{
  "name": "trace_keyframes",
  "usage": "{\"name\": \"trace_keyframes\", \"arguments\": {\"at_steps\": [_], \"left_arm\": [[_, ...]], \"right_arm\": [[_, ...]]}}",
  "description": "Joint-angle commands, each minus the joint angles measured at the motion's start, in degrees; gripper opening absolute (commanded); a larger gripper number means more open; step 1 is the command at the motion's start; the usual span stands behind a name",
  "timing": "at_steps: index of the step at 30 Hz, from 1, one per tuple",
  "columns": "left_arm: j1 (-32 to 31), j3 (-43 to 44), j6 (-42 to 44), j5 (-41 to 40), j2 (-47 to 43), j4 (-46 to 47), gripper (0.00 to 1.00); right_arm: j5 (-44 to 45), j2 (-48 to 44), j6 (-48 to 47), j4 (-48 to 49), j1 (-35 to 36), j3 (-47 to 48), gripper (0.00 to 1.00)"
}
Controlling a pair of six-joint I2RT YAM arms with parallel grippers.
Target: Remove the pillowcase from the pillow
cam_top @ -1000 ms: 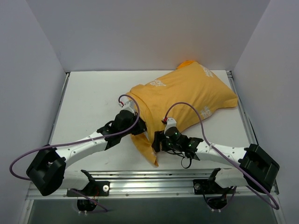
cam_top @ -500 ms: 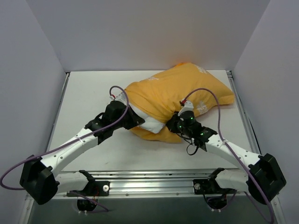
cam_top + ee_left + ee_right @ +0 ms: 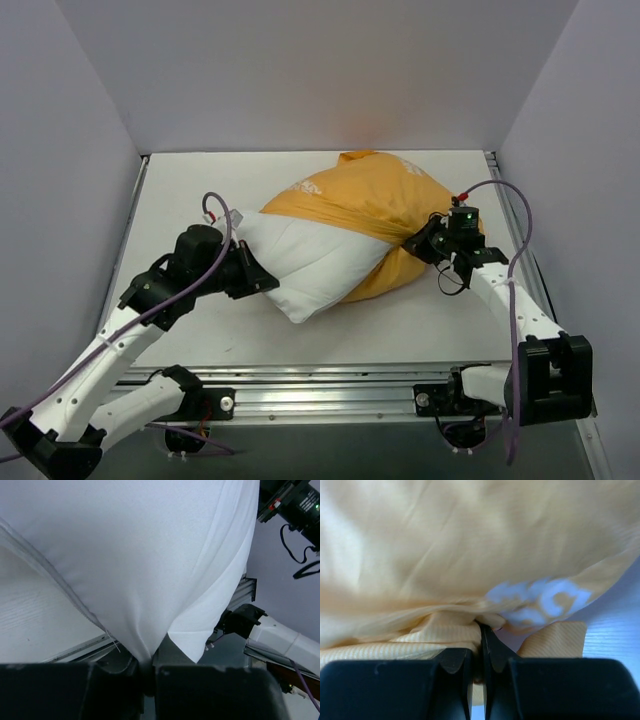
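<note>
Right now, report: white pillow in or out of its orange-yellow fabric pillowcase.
Partly out: plump white pillow bare on its left half; orange-yellow fabric pillowcase covers the rest.

— What fills the frame?
— White pillow (image 3: 150, 555), bulging, a fold of it pinched tight between the left jaws at the bottom edge.
— And around it?
— White table (image 3: 30, 625) lower left, right arm (image 3: 295, 510) upper right.

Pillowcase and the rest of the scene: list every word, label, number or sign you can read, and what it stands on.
On the pillowcase, white lettering, right wrist view: blurred, unreadable.
The same lettering, top view: too small to read.
On the pillow: no text shows.
Nothing legible anywhere.
</note>
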Motion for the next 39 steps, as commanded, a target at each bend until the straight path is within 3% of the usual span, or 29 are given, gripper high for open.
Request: {"name": "trace_keyframes", "arguments": {"at_steps": [1, 5, 8, 10, 11, 13, 14, 15, 18, 23, 31, 32, 35, 36, 39], "left_arm": [[2.6, 3.7, 5.0, -3.3, -8.8, -20.5, 0.02], [2.5, -0.5, 2.8, -2.8, -15.4, -22.5, 0.02], [2.4, -9.3, -1.9, 4.2, -19.5, -14.4, 0.02], [2.3, -13.3, -6.3, 8.4, -21.5, -5.1, 0.04], [2.2, -14.6, -7.1, 8.9, -21.7, -2.8, 0.12], [2.2, -14.3, -6.4, 7.5, -20.7, 0.3, 0.40], [2.2, -13.2, -5.5, 6.7, -19.7, 0.3, 0.66], [2.2, -9.9, -2.6, 5.9, -17.5, 0.1, 0.78], [2.2, -3.9, 4.9, 2.3, -11.8, -3.2, 0.97], [2.2, 7.1, 13.1, -4.1, -4.5, -5.4, 0.95], [2.5, 1.4, 18.1, -11.0, 7.4, 7.2, 0.99], [2.5, 0.7, 18.1, -12.3, 9.1, 7.9, 0.94], [2.5, -2.2, 17.0, -8.2, 12.5, 11.3, 0.86], [2.1, -4.9, 15.2, -3.8, 12.4, 14.5, 0.84], [-0.6, -8.8, 11.2, -0.7, 9.7, 17.1, 0.82]], "right_arm": [[18.5, 2.4, 3.0, -0.2, -14.0, 4.0, 0.00], [15.6, 4.5, 0.5, 0.0, -16.7, 7.4, 0.00], [8.4, 5.2, -1.7, 3.5, -13.8, 7.3, 0.01], [5.2, 4.8, -3.4, 4.6, -9.1, 6.9, 0.14], [5.1, 4.0, -4.1, 4.1, -7.7, 6.9, 0.20], [4.4, 3.2, -5.4, 2.4, -4.6, 6.7, 0.35], [3.1, 1.9, -6.8, 1.5, -3.3, 6.6, 0.41], [2.6, 1.2, -7.4, 0.5, -2.8, 6.5, 0.51], [2.8, -2.3, -10.3, -5.2, -1.9, 7.1, 0.62], [3.3, -7.2, -9.3, -8.2, -1.4, 6.3, 0.72], [-2.5, -1.4, -7.9, -4.8, 1.4, 7.0, 0.73], [-2.7, 0.9, -8.1, -4.3, 2.3, 7.6, 0.73], [-2.5, 6.6, -8.7, -2.2, 6.7, 9.4, 0.74], [-2.5, 8.1, -8.8, -1.1, 7.8, 10.0, 0.75], [-2.8, 14.2, -9.4, 2.6, 13.0, 13.4, 0.75]]}}
